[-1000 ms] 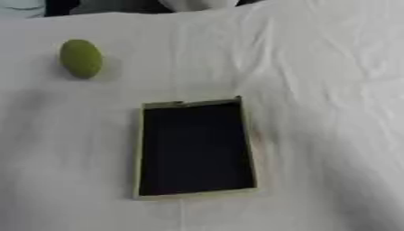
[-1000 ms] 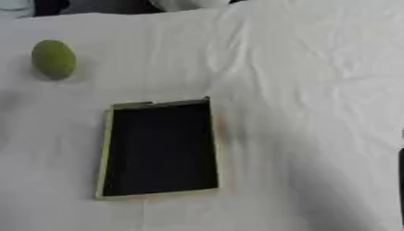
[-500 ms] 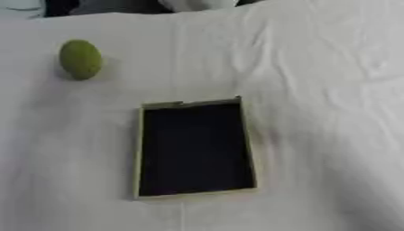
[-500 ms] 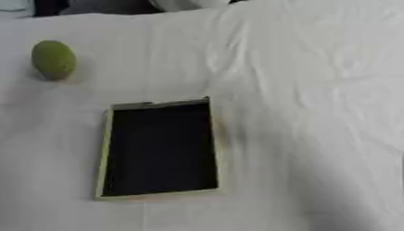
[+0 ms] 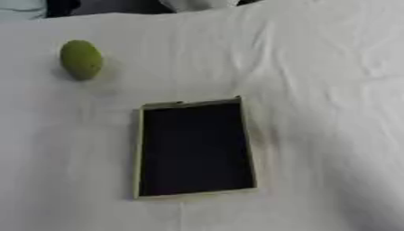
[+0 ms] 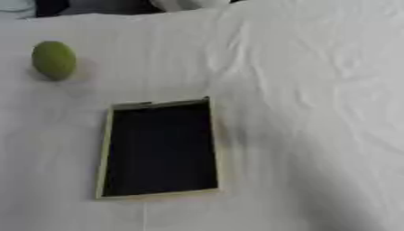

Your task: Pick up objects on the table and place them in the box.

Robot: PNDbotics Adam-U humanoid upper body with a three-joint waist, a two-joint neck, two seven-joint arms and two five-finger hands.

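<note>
The box (image 5: 195, 149) lies in the middle of the table, on the white cloth (image 5: 315, 90). It is a shallow rectangular tray with a pale rim and a dark inside, and nothing is seen in it. The only object to pick is the green oval object (image 5: 81, 59), perhaps a fruit. It rests on the cloth toward the far left, well apart from the box and beyond its far left corner.

Neither hand of the robot shows in the left eye view or in the right eye view, so it is not possible to say if the fingers are straight, curled or holding something. Nothing touches the green object.

Judging from this, the task seems to be at its beginning: no object is in the box, and the reach, the grasp, the carry and the release are all not yet done. The left hand is probably the nearer one for this object, because it lies on the robot's left side.
</note>
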